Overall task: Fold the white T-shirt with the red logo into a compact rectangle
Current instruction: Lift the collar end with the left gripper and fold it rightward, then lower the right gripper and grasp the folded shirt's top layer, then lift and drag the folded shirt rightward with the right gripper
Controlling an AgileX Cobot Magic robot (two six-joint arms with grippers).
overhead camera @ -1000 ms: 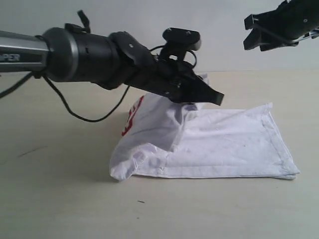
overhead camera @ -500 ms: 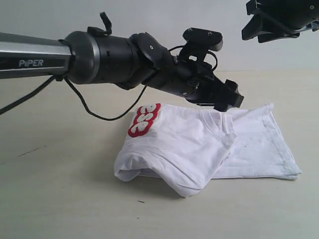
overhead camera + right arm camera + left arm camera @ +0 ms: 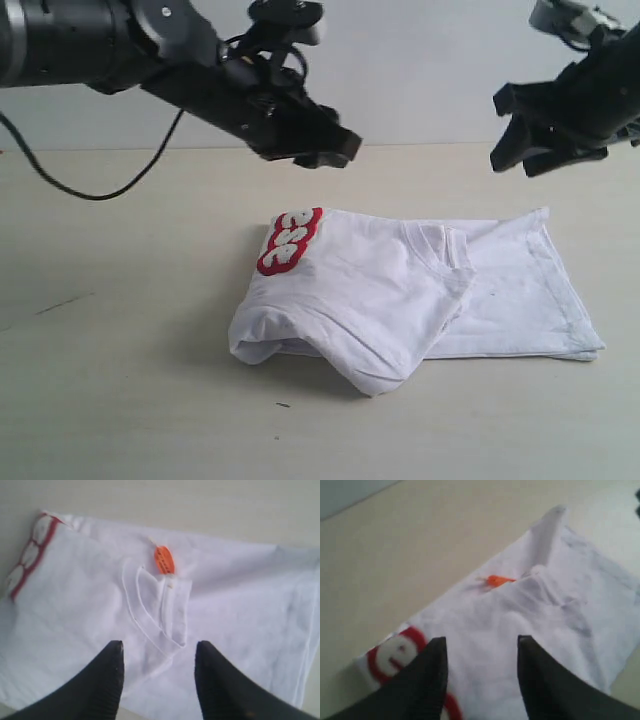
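Two grippers hung above the table (image 3: 120, 380): left gripper (image 3: 480, 645) and right gripper (image 3: 157, 650), each with jaws apart and empty. Below lay one folded white T-shirt (image 3: 400, 290), showing one red logo (image 3: 288, 240) and one orange tag (image 3: 163, 560).

**T-shirt** (image 3: 380, 290): white, one item. Folded over itself into a wide, loose bundle, not yet a neat rectangle. Lies flat on the desk (image 3: 120, 400), near the middle.
- Upper layer: a flap laid across the left part in the exterior view. Its front corner sags forward in a rounded point past the layer beneath.
- Lower layer: flat and fairly smooth, with stitched edges showing at the right end.
- Collar (image 3: 437, 245): ribbed, creased, on top near the middle.
- Neck tag (image 3: 163, 560): small, orange, just beside the collar.

**Logo** (image 3: 288, 240): puffy white letters outlined in red, a short strip at the far left corner of the fold. Only partly showing.
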